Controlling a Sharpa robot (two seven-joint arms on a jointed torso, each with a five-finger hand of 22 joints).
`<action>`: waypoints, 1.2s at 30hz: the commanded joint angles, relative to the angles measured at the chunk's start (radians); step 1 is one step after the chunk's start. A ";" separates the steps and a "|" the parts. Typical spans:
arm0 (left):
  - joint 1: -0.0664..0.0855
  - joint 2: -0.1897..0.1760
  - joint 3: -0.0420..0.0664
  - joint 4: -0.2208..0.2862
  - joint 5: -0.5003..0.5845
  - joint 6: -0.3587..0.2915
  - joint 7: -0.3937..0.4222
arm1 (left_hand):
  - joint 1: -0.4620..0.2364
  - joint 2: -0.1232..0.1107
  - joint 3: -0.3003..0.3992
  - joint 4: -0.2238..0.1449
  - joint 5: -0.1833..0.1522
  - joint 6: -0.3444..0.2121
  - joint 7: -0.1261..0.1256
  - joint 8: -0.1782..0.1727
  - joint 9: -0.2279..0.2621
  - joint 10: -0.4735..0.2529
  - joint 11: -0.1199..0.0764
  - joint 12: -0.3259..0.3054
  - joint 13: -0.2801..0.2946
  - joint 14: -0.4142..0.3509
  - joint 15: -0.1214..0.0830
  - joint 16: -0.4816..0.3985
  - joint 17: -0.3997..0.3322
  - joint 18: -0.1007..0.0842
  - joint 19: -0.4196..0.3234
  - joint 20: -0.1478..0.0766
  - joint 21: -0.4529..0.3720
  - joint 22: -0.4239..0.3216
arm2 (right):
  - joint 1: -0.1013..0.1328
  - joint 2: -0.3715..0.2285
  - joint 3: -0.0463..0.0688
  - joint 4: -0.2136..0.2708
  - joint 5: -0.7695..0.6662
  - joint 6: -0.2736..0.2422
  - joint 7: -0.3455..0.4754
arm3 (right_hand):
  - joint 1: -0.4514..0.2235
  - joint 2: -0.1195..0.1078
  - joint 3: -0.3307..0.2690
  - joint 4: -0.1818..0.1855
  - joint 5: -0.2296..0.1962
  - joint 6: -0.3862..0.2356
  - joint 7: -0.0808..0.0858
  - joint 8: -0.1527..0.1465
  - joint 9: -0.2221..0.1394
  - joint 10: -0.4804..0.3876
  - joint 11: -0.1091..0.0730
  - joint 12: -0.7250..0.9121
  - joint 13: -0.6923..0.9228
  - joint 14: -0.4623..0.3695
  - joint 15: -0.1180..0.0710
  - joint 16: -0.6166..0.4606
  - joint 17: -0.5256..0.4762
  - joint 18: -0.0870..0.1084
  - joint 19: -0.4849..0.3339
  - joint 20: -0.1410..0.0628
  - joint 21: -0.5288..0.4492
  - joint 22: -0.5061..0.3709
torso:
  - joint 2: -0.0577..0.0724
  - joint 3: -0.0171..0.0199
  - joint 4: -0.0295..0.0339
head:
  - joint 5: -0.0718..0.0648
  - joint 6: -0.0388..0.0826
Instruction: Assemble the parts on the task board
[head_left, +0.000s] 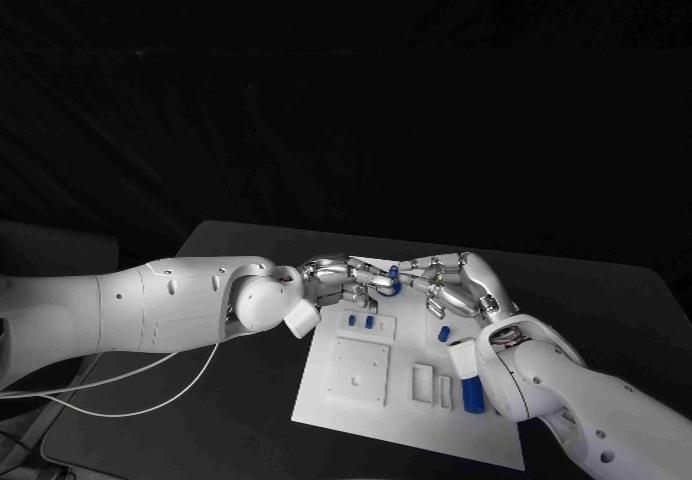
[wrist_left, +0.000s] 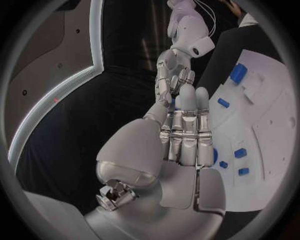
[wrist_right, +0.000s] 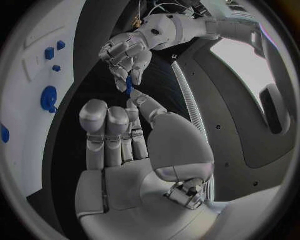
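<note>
The white task board (head_left: 411, 425) lies in the middle of the black table. Above its far edge my two hands meet fingertip to fingertip. My left hand (head_left: 343, 282) pinches a small blue part (wrist_right: 129, 85) between its fingertips; the same part (head_left: 392, 272) sits between both hands. My right hand (head_left: 459, 285) has its fingers spread, and its thumb tip reaches up to the part; I cannot tell whether it grips. On the board stand small blue pegs (head_left: 351, 321), another blue piece (head_left: 444, 332) and a larger blue part (head_left: 470, 392).
A raised white square block (head_left: 358, 370) and two narrow slots (head_left: 421, 380) lie on the board's near half. A white cable (head_left: 144, 385) trails over the table at the left. The table's edge (head_left: 216, 232) runs behind the hands.
</note>
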 joint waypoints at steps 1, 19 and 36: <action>0.001 0.002 0.001 0.000 -0.011 -0.030 0.012 | 0.018 0.004 0.014 0.003 0.000 0.025 -0.005 0.005 0.006 0.024 -0.007 -0.002 0.002 0.005 -0.009 0.007 0.001 -0.003 -0.006 -0.005 0.011 0.012 | -0.001 0.000 0.000 0.002 -0.008 0.017 0.005 | -0.001 0.005 -0.007 -0.001 -0.002 -0.003 -0.002 0.001 0.001 -0.004 -0.003 0.004 0.001 -0.005 -0.001 -0.003 -0.001 -0.007 0.000 0.003 0.003 0.096 | 0.000 0.0004 0.0001 | 0.000 0.000; 0.009 -0.002 0.008 -0.009 -0.150 -0.131 -0.024 | -0.027 -0.032 0.156 0.000 0.075 0.066 -0.022 0.001 0.099 0.110 -0.028 -0.001 0.004 0.030 -0.026 0.017 0.000 0.004 0.006 -0.020 0.038 0.050 | 0.019 -0.028 0.001 -0.023 -0.013 0.107 0.018 | -0.015 -0.001 -0.003 -0.004 0.035 -0.054 0.015 0.001 -0.008 -0.060 0.021 -0.374 -0.357 -0.109 0.026 -0.213 -0.166 0.020 -0.114 0.027 -0.446 -0.038 | -0.001 0.0001 0.0008 | -0.002 0.000; 0.082 0.013 0.009 -0.064 -0.422 -0.041 -0.218 | -0.036 -0.056 0.203 0.011 0.070 0.068 -0.025 0.000 0.136 0.119 -0.031 -0.001 0.004 0.034 -0.028 0.017 -0.001 0.005 0.008 -0.022 0.040 0.065 | 0.154 -0.061 0.002 -0.026 -0.358 0.278 0.039 | 0.038 -0.052 0.081 -0.006 -0.007 -0.113 0.055 0.000 -0.014 -0.051 0.116 -0.875 -0.975 -0.116 0.076 -0.163 -0.287 0.083 -0.062 0.076 -0.517 -0.046 | 0.001 0.0006 -0.0002 | -0.015 0.004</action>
